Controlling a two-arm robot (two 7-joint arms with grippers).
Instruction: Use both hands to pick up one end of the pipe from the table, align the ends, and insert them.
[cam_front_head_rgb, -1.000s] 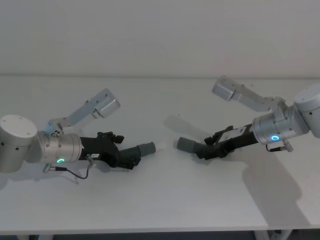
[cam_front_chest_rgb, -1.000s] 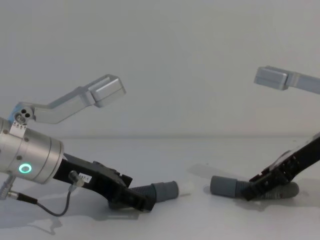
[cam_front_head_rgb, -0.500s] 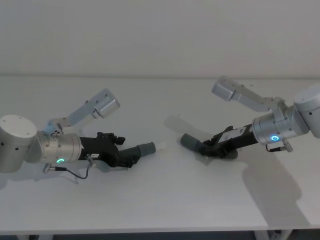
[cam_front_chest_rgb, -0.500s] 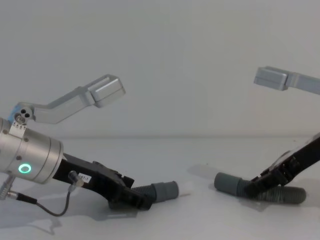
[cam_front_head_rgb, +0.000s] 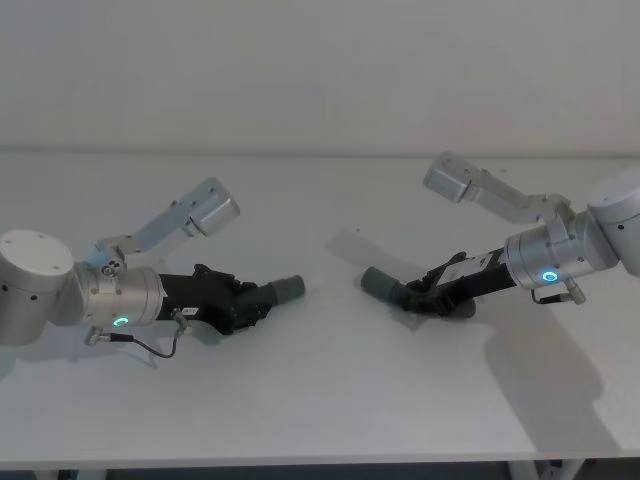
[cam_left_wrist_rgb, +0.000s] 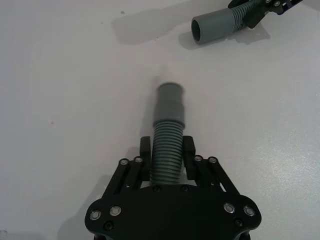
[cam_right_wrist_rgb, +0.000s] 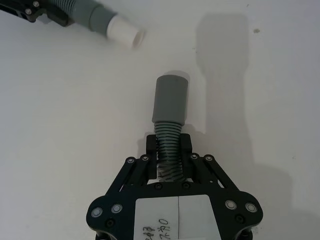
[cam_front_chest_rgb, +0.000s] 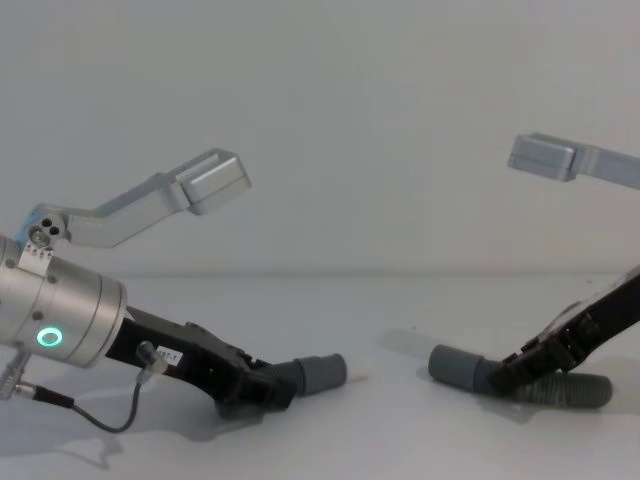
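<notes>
Toward the left edge of the table (cam_front_head_rgb: 330, 400), about midway between its far and near edges, your left gripper (cam_left_wrist_rgb: 167, 150) is clamped on the straight piece (cam_left_wrist_rgb: 168, 130), fingers closed on the corrugated ribs just behind the smooth collar (cam_left_wrist_rgb: 170, 97). The white plug tip (cam_right_wrist_rgb: 122, 31) points toward the table's middle. Toward the right edge, your right gripper (cam_right_wrist_rgb: 169, 145) is closed likewise on the ribs of the curved piece (cam_front_chest_rgb: 570, 390), just behind its cuff (cam_right_wrist_rgb: 170, 107). The cuff's open mouth faces the plug, and the two ends are well apart. The curved tail trails behind the fingers and lies on the table; you cannot tell whether the cuff itself is clear of the surface. Handling, as a judgement: both pieces look light, thin-walled and springy. The ribs should give your pads a sure bite, but they will bend, so any length left ahead of the fingers may droop or wander. The collar and cuff look stiffer yet smooth, likely slippery under a pinch. Hold where you are, on the ribs close behind each end. Expect the trailing tail on the right to drag or swing as you lift, and squeeze only enough to avoid flattening the hose.
</notes>
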